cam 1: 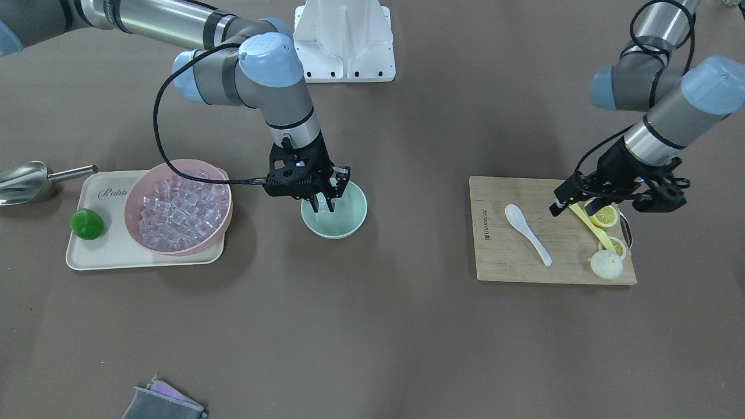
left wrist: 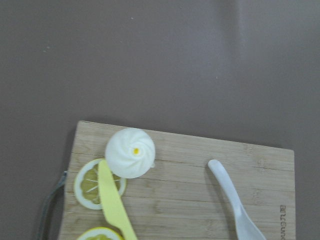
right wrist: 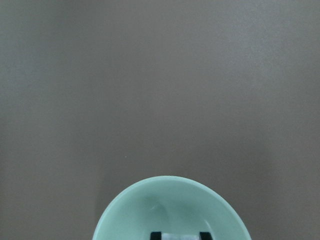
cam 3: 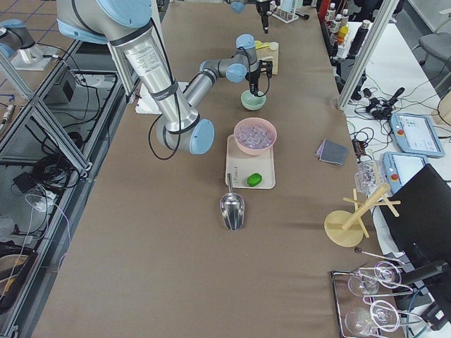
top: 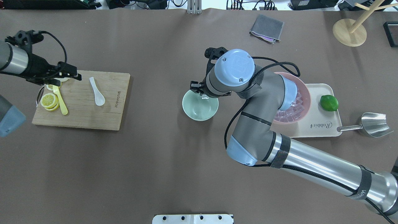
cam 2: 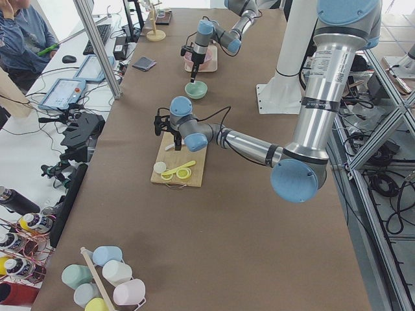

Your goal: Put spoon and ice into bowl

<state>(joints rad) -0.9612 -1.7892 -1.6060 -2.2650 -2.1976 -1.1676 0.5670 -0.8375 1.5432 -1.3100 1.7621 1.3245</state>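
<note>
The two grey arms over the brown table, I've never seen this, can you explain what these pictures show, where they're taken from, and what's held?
These are two robot arms, each ending in a two-finger gripper. Four pictures come from fixed cameras: opposite the robot, above the table, and at each table end; two from cameras on the wrists. The right gripper hangs over a mint-green bowl and seems to pinch an ice cube. The left gripper hovers over a wooden board bearing a white spoon and lemon slices; it is open. A tray holds a pink bowl of more cubes and a lime; a steel scoop lies beside it.
</note>
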